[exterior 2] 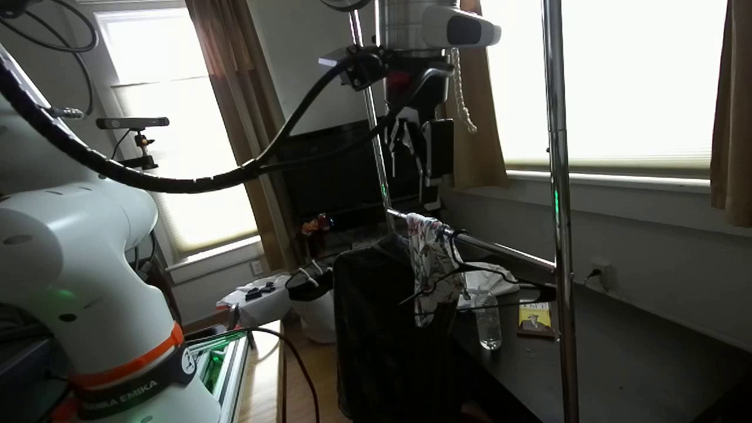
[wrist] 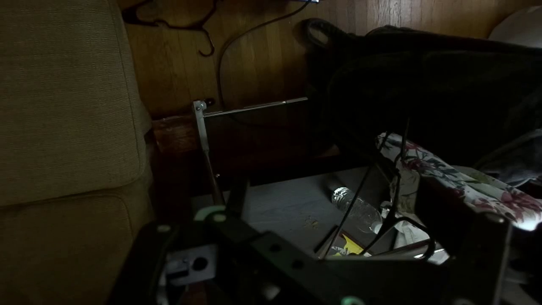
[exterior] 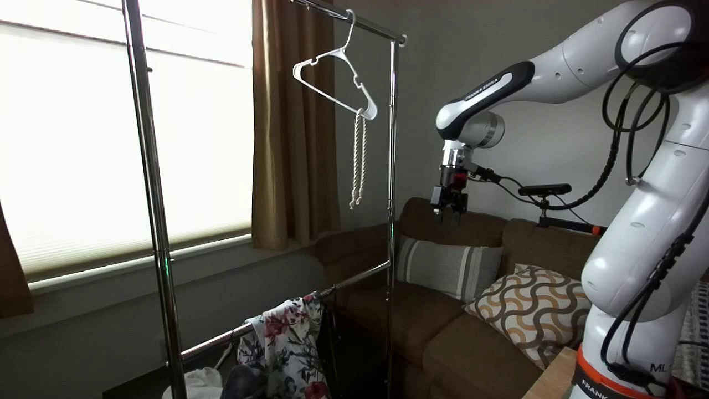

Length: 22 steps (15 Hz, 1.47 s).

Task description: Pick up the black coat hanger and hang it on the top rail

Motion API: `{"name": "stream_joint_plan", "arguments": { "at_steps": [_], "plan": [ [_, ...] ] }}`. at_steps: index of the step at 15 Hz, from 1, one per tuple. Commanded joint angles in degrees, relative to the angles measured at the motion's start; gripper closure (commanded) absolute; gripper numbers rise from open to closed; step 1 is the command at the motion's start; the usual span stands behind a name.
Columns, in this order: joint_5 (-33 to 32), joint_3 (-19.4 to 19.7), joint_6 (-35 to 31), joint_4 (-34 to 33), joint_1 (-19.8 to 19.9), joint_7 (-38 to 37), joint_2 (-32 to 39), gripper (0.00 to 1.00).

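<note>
Gripper (exterior: 447, 217) up in the air near the rack (exterior: 392, 138), pointing down, jaws spread wide, unloaded. Black hanger (exterior 2: 463, 268) is hooked on the lower bar (exterior 2: 505, 251), body dangling under it, apart from the gripper; also seen in the wrist view, partly behind gripper parts. Top rail (exterior: 376, 30) carries a white hanger (exterior: 339, 54), hung slanted, rope (exterior: 355, 160) looped at its lower end. Floral cloth (exterior: 293, 343) draped over the lower bar, just beside the black hanger's hook. Bottle (exterior 2: 489, 323) and book (exterior 2: 533, 317) near each other on the dark table (exterior 2: 623, 364). Second dark hanger (wrist: 182, 27) on the wood floor (wrist: 262, 63) near the sofa (wrist: 67, 106), cut off by the wrist view's edge. Striped pillow (exterior: 443, 266) and patterned pillow (exterior: 534, 307) on the sofa, touching.
</note>
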<state>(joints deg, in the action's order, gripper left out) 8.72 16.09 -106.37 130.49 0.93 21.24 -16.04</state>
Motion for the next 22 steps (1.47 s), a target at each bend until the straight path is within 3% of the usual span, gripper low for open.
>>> {"name": "stream_joint_plan", "arguments": {
  "at_steps": [1, 17, 22],
  "plan": [
    [0.46, -1.68, 0.18, -0.11, 1.85, 0.42, 0.18, 0.0],
    [0.46, -1.68, 0.18, -0.11, 1.85, 0.42, 0.18, 0.0],
    [8.16, -2.31, 2.58, -8.45, 1.21, -2.63, 11.39, 0.0]
  ]
}}
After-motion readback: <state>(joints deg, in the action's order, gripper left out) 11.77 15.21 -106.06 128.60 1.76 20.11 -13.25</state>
